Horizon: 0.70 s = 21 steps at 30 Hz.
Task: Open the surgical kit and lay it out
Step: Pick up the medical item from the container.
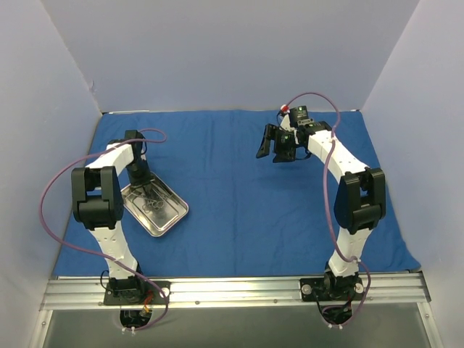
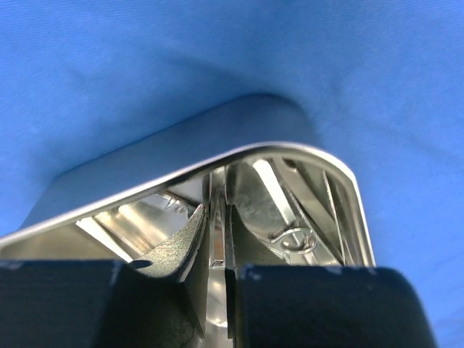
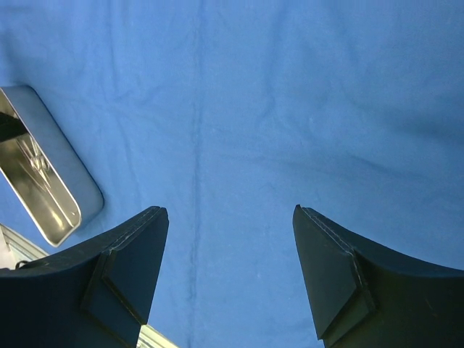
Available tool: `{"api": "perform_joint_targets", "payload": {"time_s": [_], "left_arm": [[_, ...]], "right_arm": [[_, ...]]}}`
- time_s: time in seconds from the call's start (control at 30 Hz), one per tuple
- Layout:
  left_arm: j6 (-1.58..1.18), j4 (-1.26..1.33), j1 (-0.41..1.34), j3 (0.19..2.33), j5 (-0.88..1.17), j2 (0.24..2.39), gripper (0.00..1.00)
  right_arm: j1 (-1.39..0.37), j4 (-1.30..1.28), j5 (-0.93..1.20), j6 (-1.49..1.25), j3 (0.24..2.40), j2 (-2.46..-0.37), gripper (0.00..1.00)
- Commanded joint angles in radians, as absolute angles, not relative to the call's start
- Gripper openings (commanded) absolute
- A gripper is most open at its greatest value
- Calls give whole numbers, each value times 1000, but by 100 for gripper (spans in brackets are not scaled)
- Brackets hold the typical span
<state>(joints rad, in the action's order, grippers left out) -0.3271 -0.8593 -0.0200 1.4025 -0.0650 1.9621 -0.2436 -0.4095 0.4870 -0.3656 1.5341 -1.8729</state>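
Surgical kit: steel tray (image 1: pixel 172 216), open-topped, set at an angle on the left side of the blue-draped desk (image 1: pixel 246 196). Contents: metal instruments (image 1: pixel 152 202) lying loose in it, one with a ring handle (image 2: pixel 297 240).

Left gripper (image 1: pixel 142 185): lowered into the tray over the instruments. Fingers almost together with only a thin slit between; cannot tell whether an instrument is pinched there.

Right gripper (image 1: pixel 270 153): raised above bare cloth just right of the middle, toward the back, well apart from the tray. Fingers spread wide, holding nothing.
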Motion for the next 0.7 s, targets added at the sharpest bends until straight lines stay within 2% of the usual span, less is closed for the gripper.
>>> {"api": "perform_joint_targets", "payload": {"time_s": [0.0,0.3,0.43,0.47,0.67], "left_arm": [[-313,-925,-29,1470,-52,1879,2],[-308,-968,-26,1434,78,1715,2],[-293,-875,-26,1378,325,1646,2],[-291,-842,-25,1359,476,1617,2],[-304,-695,47,1267,711,1494,2]], "right_arm": [[-259,-420,489,-361,1598,-1893,70],[-322,-454,503,-337,1701,-1959,70],[-373,-405,627,-321,1741,-1991,71],[-382,-382,670,-319,1755,-1991,72],[-457,-128,935,-461,1767,-2002,73]]}}
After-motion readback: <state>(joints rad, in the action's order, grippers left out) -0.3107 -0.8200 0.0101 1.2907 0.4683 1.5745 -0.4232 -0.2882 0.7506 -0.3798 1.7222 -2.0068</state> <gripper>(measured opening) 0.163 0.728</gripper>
